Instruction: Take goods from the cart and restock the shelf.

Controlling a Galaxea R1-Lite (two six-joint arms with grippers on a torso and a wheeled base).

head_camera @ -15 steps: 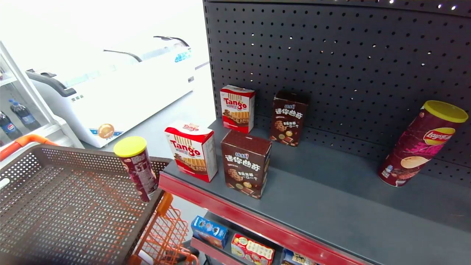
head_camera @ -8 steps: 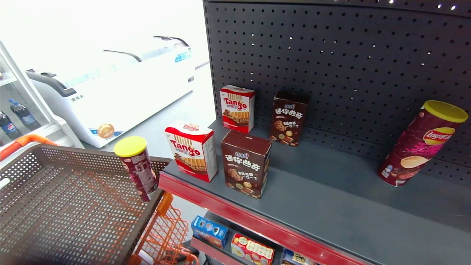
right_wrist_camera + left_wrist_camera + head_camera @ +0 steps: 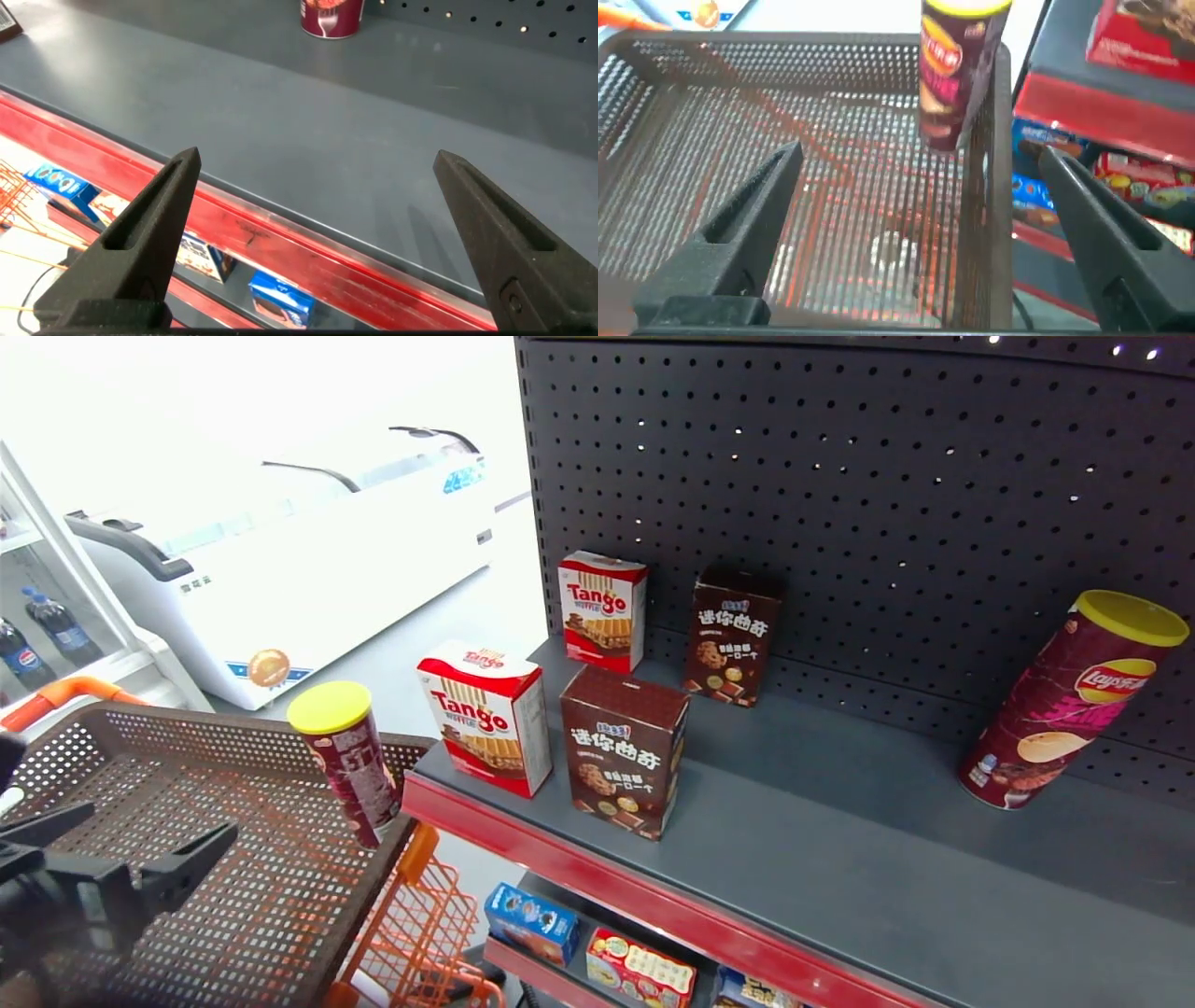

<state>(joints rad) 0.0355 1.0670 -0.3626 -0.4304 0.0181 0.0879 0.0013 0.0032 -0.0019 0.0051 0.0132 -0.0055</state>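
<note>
Well, starting with the head view, I am holding my left pincer (image 3: 161, 819) spread open over the brown mesh basket of the cart (image 3: 187, 747), low at its near side. The chip can (image 3: 347, 761) is standing upright in the basket's far corner, against the wall nearest the shelf (image 3: 840, 840). It is well apart from my fingertips and touching neither.

Counting the goods, one chip can is standing in the cart. On the shelf, two red-and-white wafer boxes (image 3: 485, 719) and two brown cookie boxes (image 3: 624, 751) are standing. One second chip can (image 3: 1064, 709) is standing far along by the pegboard (image 3: 840, 476). Three small boxes (image 3: 532, 919) are lying on the lower shelf beneath, one of them only partly seen.

Through the left wrist view, my left pincer (image 3: 920, 157) is gaping wide and gripping nothing. The chip can (image 3: 957, 75) is standing ahead of it, roughly in line with the gap between the two fingers, in the corner of the cart (image 3: 710, 112).

Through the right wrist view, my right pincer (image 3: 318, 161) is hanging open and empty too, above the front part of the shelf (image 3: 280, 112). The second chip can (image 3: 332, 17) is standing beyond it on the grey board, well apart and in line with the gap.
</note>
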